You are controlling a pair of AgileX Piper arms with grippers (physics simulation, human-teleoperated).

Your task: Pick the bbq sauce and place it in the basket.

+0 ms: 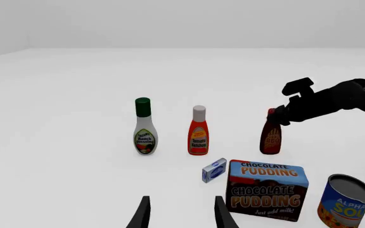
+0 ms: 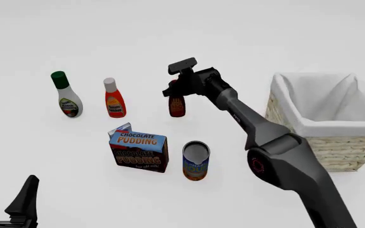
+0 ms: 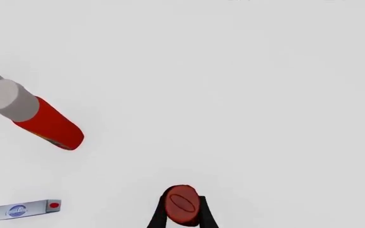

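Grasp step: right gripper point(image 3: 182, 216) fingers clamp the bbq sauce point(image 2: 177, 105) at its cap; left gripper point(image 1: 180, 213) open, idle. Next, likely: lift clear, carry right to the basket point(image 2: 325, 142).

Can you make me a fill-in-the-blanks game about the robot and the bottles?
1. The right gripper is around the bbq sauce at its ____ cap.
2. The ranch bottle has a ____ cap.
3. The basket has a ____ cloth lining.
4. The box says "Chocolate ____".

Missing words: red, green, white, Pudding.
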